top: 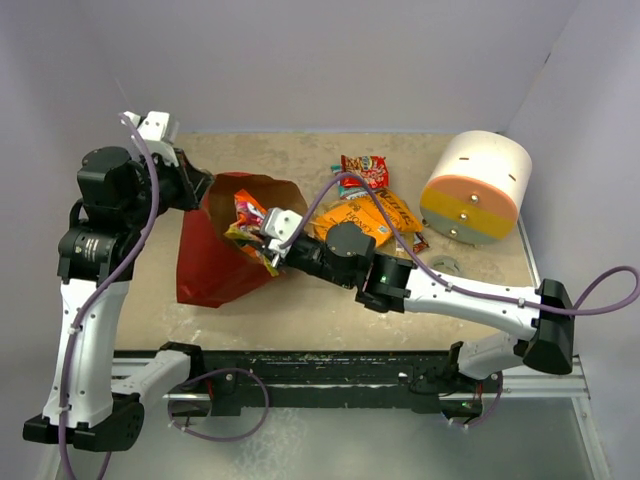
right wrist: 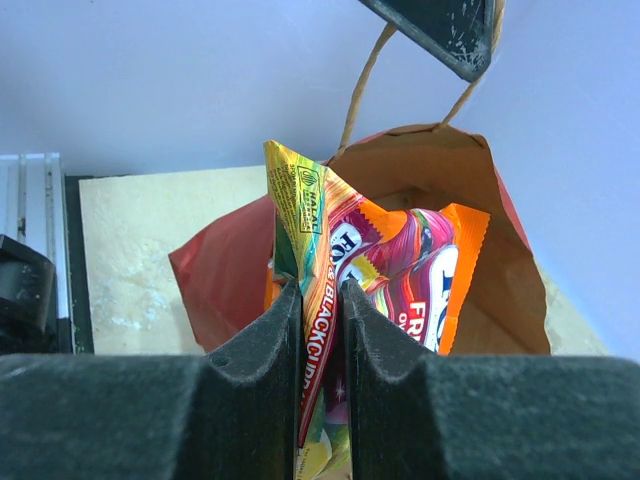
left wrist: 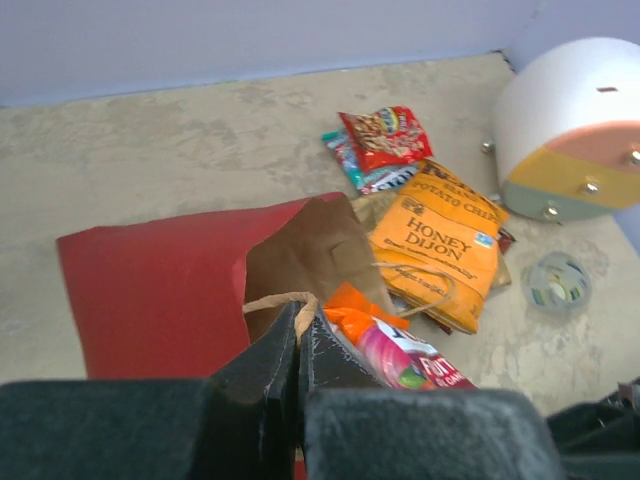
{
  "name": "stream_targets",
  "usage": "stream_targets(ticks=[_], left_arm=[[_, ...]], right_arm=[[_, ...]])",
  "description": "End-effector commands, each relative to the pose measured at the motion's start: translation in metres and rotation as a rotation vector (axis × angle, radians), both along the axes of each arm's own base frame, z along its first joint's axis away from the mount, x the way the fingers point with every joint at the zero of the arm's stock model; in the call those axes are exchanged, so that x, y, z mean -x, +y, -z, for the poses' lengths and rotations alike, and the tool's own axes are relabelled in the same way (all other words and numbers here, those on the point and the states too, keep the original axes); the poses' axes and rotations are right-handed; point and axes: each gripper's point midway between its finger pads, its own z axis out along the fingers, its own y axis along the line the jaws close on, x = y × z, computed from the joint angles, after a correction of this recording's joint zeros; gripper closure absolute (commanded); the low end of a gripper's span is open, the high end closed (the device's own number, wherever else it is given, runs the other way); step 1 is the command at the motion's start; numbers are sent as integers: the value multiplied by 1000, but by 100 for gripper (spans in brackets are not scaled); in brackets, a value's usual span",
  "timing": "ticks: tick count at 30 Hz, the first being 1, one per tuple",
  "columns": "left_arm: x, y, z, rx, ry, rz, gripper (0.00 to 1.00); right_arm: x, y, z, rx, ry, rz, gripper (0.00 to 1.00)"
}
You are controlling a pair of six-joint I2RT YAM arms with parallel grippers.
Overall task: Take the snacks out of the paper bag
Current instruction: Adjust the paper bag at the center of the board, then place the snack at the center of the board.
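While at least four snacks already lie out on the table (top: pixel 290 300), to the right of the bag (top: pixel 212 268), we judge the job well under way but not finished; the orange packet (top: pixel 372 218) rests flat just beside the bag's mouth, and beyond it the red packet (top: pixel 365 170) overlaps a teal packet (left wrist: pixel 350 162). Our left gripper (left wrist: pixel 297 322) is clenched on the bag's string handle (right wrist: pixel 362 80), lifting the mouth open; our right gripper (right wrist: pixel 320 300) is clamped on the candy pack (right wrist: pixel 385 262), which stands at the bag's mouth, partly inside it. What is left, as we see it, is to draw this pack clear and set it down with the others; whether anything more hides deeper in the bag we cannot tell, since the pack blocks the opening.
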Motion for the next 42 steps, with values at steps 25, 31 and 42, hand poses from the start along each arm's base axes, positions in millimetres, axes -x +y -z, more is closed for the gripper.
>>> stream_targets(ticks=[25,31,42], left_arm=[[-3,-64,-2,300,43,281,100],[-2,-70,-7,283,66,337,100],[26,-68,16,335,141,319,100]], right_arm=[[39,77,84,102,-3,-420,100],[64,122,57,-63,112,-595,100],[43,67,63,-34,108,-357,100]])
